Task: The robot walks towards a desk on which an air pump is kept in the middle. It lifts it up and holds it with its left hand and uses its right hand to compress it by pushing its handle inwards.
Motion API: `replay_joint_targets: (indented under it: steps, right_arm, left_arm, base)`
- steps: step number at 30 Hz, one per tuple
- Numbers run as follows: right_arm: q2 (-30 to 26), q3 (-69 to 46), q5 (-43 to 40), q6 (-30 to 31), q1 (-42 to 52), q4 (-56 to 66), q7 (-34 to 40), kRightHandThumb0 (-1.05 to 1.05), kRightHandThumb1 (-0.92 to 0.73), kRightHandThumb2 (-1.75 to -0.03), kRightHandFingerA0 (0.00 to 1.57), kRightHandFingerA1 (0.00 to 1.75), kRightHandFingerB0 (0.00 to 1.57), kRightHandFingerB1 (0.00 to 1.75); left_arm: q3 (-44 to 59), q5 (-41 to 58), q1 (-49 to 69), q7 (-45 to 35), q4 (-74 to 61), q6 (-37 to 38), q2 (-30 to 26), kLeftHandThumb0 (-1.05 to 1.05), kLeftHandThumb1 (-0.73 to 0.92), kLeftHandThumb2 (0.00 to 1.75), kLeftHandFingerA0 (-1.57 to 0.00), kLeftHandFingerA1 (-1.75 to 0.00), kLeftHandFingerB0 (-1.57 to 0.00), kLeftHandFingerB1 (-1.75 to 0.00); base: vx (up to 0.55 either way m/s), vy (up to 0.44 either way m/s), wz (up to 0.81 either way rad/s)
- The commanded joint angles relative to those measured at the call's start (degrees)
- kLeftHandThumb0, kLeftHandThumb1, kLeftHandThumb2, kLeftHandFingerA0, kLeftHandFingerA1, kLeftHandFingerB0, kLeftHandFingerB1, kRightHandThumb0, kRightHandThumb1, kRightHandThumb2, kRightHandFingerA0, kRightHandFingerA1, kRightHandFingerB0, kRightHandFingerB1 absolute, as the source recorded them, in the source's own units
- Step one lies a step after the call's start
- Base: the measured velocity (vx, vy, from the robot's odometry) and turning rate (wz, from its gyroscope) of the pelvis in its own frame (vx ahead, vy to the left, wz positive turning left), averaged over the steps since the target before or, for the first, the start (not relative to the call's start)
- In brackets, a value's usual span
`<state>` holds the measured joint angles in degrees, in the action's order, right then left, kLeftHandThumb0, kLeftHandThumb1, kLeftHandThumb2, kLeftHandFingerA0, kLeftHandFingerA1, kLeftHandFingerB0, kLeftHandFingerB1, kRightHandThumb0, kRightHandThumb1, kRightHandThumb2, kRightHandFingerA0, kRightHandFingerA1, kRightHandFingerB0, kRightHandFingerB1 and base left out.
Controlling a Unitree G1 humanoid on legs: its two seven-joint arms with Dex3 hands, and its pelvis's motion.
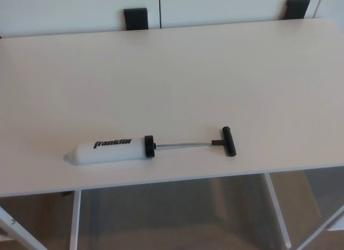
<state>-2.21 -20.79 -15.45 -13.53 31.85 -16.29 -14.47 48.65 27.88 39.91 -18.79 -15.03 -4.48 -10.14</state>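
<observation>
A white air pump (107, 150) with black lettering lies on the table (188, 72), its rod drawn out to a black T-handle (228, 141). Neither hand shows.

A white cylindrical plastic air pump (110, 150) lay on its side near the pale desk's (177, 72) near edge. Its thin metal rod was extended rightward, ending in a black T-shaped handle (228, 141).

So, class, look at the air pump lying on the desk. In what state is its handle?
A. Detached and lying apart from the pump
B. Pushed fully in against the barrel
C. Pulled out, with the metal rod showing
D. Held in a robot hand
C: the black T-handle sits away from the white barrel, and the bare metal rod spans the gap between them; no hand is in view.
</observation>
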Motion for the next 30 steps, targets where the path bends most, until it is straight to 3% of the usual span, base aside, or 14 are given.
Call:
replay_joint_targets:
  steps: [1, 3, 4, 6, 11, 12, 13, 15, 16, 21, 23, 28, 29, 30]
  right_arm:
    - [1.5, 0.7, -6.2, 3.3, 7.2, 14.0, -3.0, -0.21, -0.57, -0.56, 0.80, 0.58, 0.58, 0.47]
    - [1.9, 1.0, -6.6, 3.4, 7.5, 14.7, -3.1, -0.20, -0.60, -0.57, 0.77, 0.59, 0.56, 0.47]
    - [1.9, 1.0, -6.6, 3.4, 7.5, 14.7, -3.1, -0.20, -0.60, -0.57, 0.77, 0.59, 0.56, 0.47]
    - [2.1, 1.4, -6.1, 3.2, 7.5, 14.6, -3.1, -0.19, -0.60, -0.57, 0.77, 0.59, 0.58, 0.48]
    - [1.9, 1.6, -5.8, 3.9, 7.7, 14.4, -3.3, -0.20, -0.58, -0.57, 0.77, 0.61, 0.56, 0.47]
    - [1.9, 1.6, -5.8, 3.9, 7.7, 14.3, -3.4, -0.20, -0.58, -0.57, 0.77, 0.61, 0.56, 0.47]
    - [1.8, 1.6, -5.7, 3.9, 7.8, 14.1, -3.5, -0.21, -0.57, -0.56, 0.77, 0.61, 0.56, 0.48]
    - [1.7, 1.5, -5.6, 3.9, 7.9, 13.8, -3.6, -0.21, -0.57, -0.56, 0.77, 0.61, 0.56, 0.48]
    - [1.4, 1.4, -5.4, 3.2, 7.3, 12.7, -4.0, -0.21, -0.60, -0.57, 0.75, 0.59, 0.57, 0.47]
    - [1.0, 1.2, -5.3, 2.8, 6.6, 12.0, -4.4, -0.20, -0.61, -0.58, 0.75, 0.60, 0.56, 0.47]
    - [0.8, 1.5, -4.2, 3.2, 7.3, 13.1, -3.7, -0.24, -0.59, -0.57, 0.75, 0.57, 0.57, 0.46]
    - [0.5, 1.6, -3.4, 2.7, 7.2, 12.8, -3.6, -0.25, -0.58, -0.57, 0.78, 0.57, 0.59, 0.46]
    - [0.5, 1.6, -3.0, 2.6, 7.1, 12.8, -3.2, -0.25, -0.59, -0.57, 0.79, 0.56, 0.59, 0.46]
    - [0.5, 1.6, -2.7, 2.6, 7.1, 12.9, -2.9, -0.25, -0.59, -0.57, 0.79, 0.56, 0.59, 0.46]
  left_arm:
    - [14.8, 6.2, 0.2, 10.0, -45.0, 12.2, -11.0, -0.19, 0.39, 0.90, -0.10, -0.54, -0.09, -0.50]
    - [7.5, 0.4, -12.4, 8.5, -45.0, 2.7, -23.3, -0.21, 0.35, 0.88, -0.10, -0.53, -0.09, -0.50]
    - [7.5, 0.4, -12.4, 8.5, -45.0, 2.7, -23.3, -0.21, 0.35, 0.88, -0.10, -0.53, -0.09, -0.50]
    - [-0.7, -2.1, -21.6, 3.7, -41.8, -6.9, -35.8, -0.23, 0.36, 0.89, -0.07, -0.51, -0.05, -0.49]
    - [-20.0, -10.7, -36.8, -2.8, -32.0, -12.1, -44.3, -0.23, 0.30, 0.85, -0.10, -0.52, -0.08, -0.49]
    - [-22.0, -11.9, -38.2, -3.4, -31.1, -12.5, -44.6, -0.23, 0.30, 0.85, -0.10, -0.52, -0.08, -0.49]
    - [-25.8, -13.1, -40.7, -5.2, -29.1, -13.5, -44.6, -0.43, 0.44, 0.61, -0.13, -0.38, -0.16, -0.32]
    - [-29.6, -13.8, -43.3, -6.9, -27.2, -14.7, -44.7, -0.43, 0.44, 0.61, -0.13, -0.38, -0.16, -0.32]
    - [-35.4, -17.7, -47.2, -9.4, -24.1, -15.7, -43.3, -0.21, 0.40, 0.89, -0.02, -0.50, 0.00, -0.45]
    - [-49.2, -27.5, -56.5, -13.6, -15.2, -17.1, -38.3, -0.22, 0.41, 0.90, -0.01, -0.49, 0.00, -0.45]
    - [-56.7, -34.7, -60.0, -13.0, -7.8, -16.3, -33.2, -0.21, 0.43, 0.91, -0.01, -0.50, 0.00, -0.46]
    - [-62.6, -40.6, -62.4, -11.6, -1.2, -14.4, -29.5, -0.22, 0.44, 0.92, -0.01, -0.50, 0.00, -0.46]
    - [-64.9, -42.5, -63.6, -11.5, 1.0, -13.9, -28.5, -0.28, 0.48, 0.56, -0.10, -0.26, -0.13, -0.27]
    - [-66.5, -43.8, -64.5, -11.3, 2.6, -13.6, -27.8, -0.28, 0.48, 0.56, -0.10, -0.26, -0.13, -0.27]
  base:
    - [0.00, 0.000, 0.00]
    - [0.00, 0.000, 0.00]
    - [0.00, 0.000, 0.00]
    - [0.00, 0.000, 0.00]
    - [0.00, 0.000, 0.00]
    - [0.00, 0.000, 0.00]
    - [0.00, 0.000, 0.00]
    - [0.00, 0.000, 0.00]
    - [0.00, 0.000, 0.00]
    - [0.00, 0.000, 0.00]
    - [0.00, 0.002, 0.03]
    - [0.00, 0.000, 0.00]
    - [0.00, 0.000, 0.00]
    - [0.00, 0.000, 0.00]
